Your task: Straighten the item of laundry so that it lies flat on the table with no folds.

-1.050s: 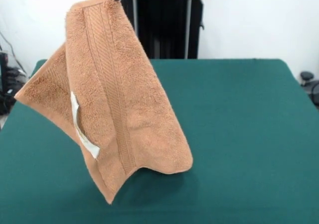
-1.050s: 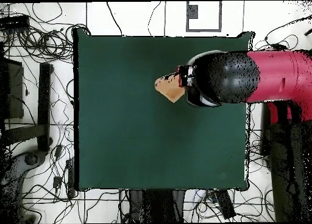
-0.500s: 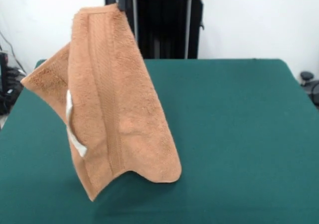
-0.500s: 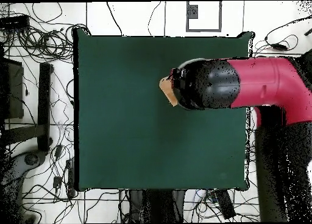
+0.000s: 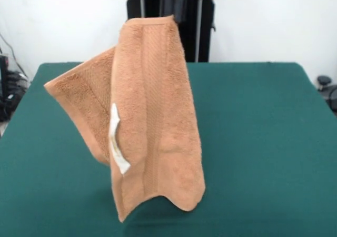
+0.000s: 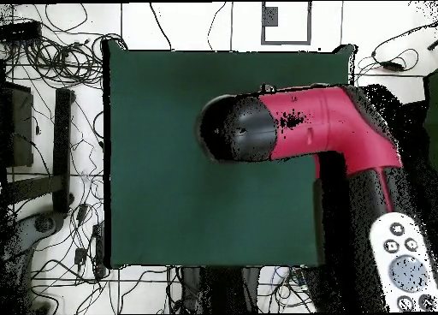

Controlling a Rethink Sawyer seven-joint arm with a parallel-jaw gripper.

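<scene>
The item of laundry (image 5: 152, 116), an orange-tan terry towel, hangs folded in the air over the table (image 5: 263, 142). My gripper (image 5: 176, 13) holds its top corner and is shut on it. A woven band runs down the cloth, and a white tag (image 5: 117, 147) dangles on its left side. One flap sticks out to the left, and the lowest corners hang just above the green top. In the overhead view my red and black arm (image 6: 299, 127) reaches over the table (image 6: 162, 175) and hides the towel and the gripper beneath it.
The green top extends wide to the right of the towel in the front view. Cables (image 6: 51, 55) lie on the floor beyond the table's left edge in the overhead view. A white control pad (image 6: 402, 264) shows at the lower right.
In the front view the gripper has carried the towel to the right, and the cloth has swung and turned. In the overhead view the arm has reached further left over the table.
</scene>
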